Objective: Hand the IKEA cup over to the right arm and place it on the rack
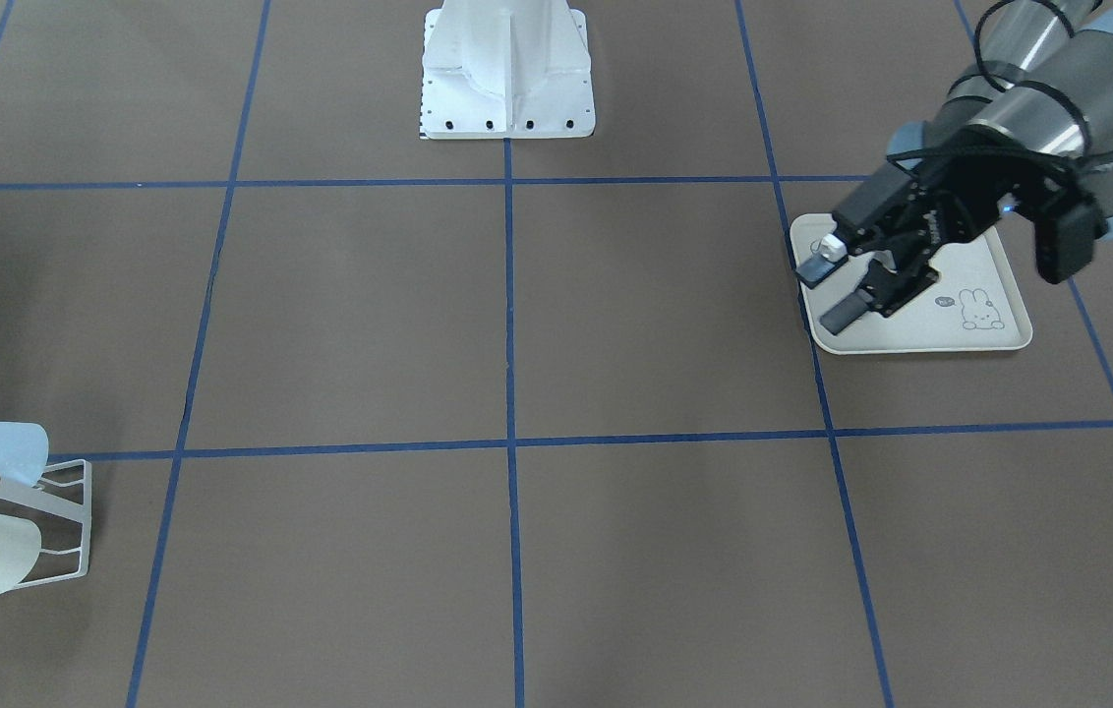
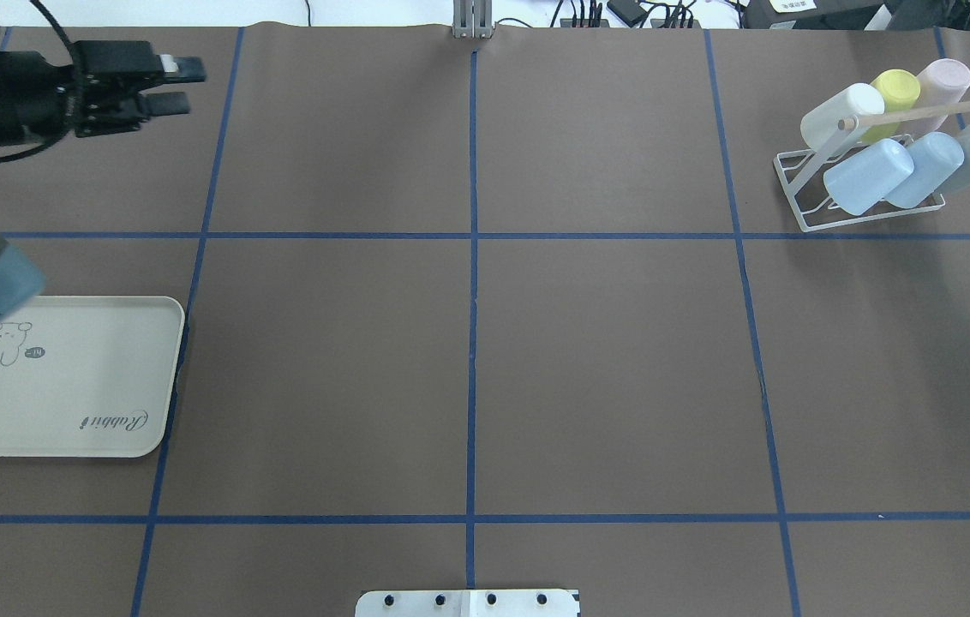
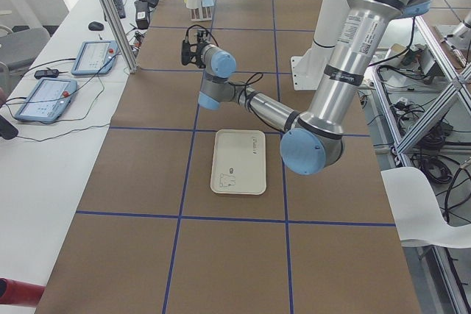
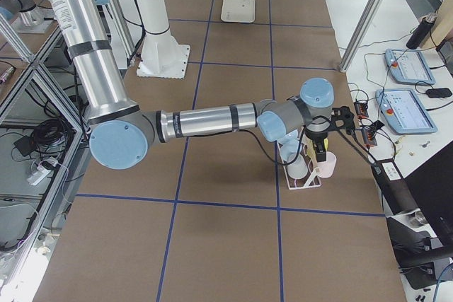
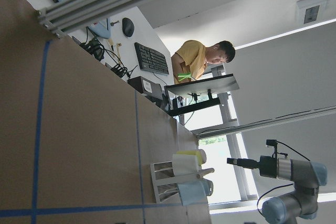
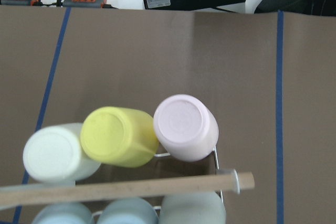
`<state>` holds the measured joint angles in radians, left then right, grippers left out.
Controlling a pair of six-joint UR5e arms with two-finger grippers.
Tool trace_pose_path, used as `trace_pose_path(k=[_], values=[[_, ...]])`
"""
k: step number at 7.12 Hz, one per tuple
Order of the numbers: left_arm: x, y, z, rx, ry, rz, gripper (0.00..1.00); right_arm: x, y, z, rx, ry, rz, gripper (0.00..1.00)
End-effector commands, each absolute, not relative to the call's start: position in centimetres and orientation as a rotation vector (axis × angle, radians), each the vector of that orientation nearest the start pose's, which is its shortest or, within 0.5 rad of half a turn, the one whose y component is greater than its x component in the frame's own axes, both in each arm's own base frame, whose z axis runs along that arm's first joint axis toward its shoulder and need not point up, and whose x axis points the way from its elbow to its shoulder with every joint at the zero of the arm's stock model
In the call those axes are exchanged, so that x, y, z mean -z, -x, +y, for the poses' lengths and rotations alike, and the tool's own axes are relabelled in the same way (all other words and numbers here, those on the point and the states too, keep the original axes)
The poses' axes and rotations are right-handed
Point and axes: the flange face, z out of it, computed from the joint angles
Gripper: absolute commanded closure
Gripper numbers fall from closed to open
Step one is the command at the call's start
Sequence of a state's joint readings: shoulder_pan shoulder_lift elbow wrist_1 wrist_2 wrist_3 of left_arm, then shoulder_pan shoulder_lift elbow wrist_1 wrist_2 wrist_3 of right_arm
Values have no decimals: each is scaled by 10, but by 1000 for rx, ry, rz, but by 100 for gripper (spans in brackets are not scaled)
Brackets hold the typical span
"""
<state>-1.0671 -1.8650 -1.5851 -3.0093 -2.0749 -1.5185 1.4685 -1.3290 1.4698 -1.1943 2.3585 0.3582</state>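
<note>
The white wire rack (image 2: 802, 218) with its wooden dowel (image 6: 131, 190) stands at the far right of the table. It holds several pastel cups: white (image 2: 841, 111), yellow (image 2: 896, 90), pink (image 6: 186, 127), two blue and a grey one. My left gripper (image 2: 185, 86) is open and empty, above the far left of the table, beyond the tray; it also shows in the front view (image 1: 837, 290). My right gripper (image 4: 320, 148) hangs over the rack near the pink cup (image 4: 325, 167). I cannot tell whether it is open or shut. The right wrist view shows no fingers.
The cream rabbit-print tray (image 2: 65, 403) lies empty at the near left. The robot's white base (image 1: 507, 79) stands at the table's near middle edge. An operator in a yellow shirt (image 5: 199, 59) sits past the far edge, by a keyboard and tablets (image 3: 44, 97).
</note>
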Motion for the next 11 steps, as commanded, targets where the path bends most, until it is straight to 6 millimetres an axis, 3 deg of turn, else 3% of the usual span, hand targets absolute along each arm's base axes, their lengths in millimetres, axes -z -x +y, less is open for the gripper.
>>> trace_pose_path(k=[1, 2, 3, 4, 5, 6, 7, 8, 9, 10, 11], values=[[-401, -102, -578, 140, -771, 1159, 5, -563, -16, -550, 3, -287, -878, 0], [-444, -63, -584, 6, -834, 889, 4, -590, -16, -530, 101, -292, -855, 0], [-488, -26, -580, -121, -849, 696, 1, -594, -20, -529, 107, -265, -849, 0], [-511, 6, -583, -207, -775, 582, 1, -599, -22, -528, 138, -235, -841, 0], [-537, 16, -584, -244, -617, 534, 1, -607, -31, -528, 159, -171, -830, 0], [-554, 54, -581, -247, -505, 508, 1, -589, -30, -551, 194, -103, -828, 0], [-559, 68, -567, -277, -450, 643, 1, -556, -35, -579, 165, -43, -825, 0], [-566, 65, -554, -245, -363, 792, 1, -553, -43, -582, 137, -14, -823, 0], [-571, 66, -526, -243, -346, 788, 1, -554, -56, -580, 107, -11, -831, 0], [-592, 66, -474, -252, -361, 772, 1, -550, -57, -582, 104, -14, -812, 0], [-592, 68, -464, -256, -399, 766, 1, -555, -57, -576, 108, -16, -806, 0]])
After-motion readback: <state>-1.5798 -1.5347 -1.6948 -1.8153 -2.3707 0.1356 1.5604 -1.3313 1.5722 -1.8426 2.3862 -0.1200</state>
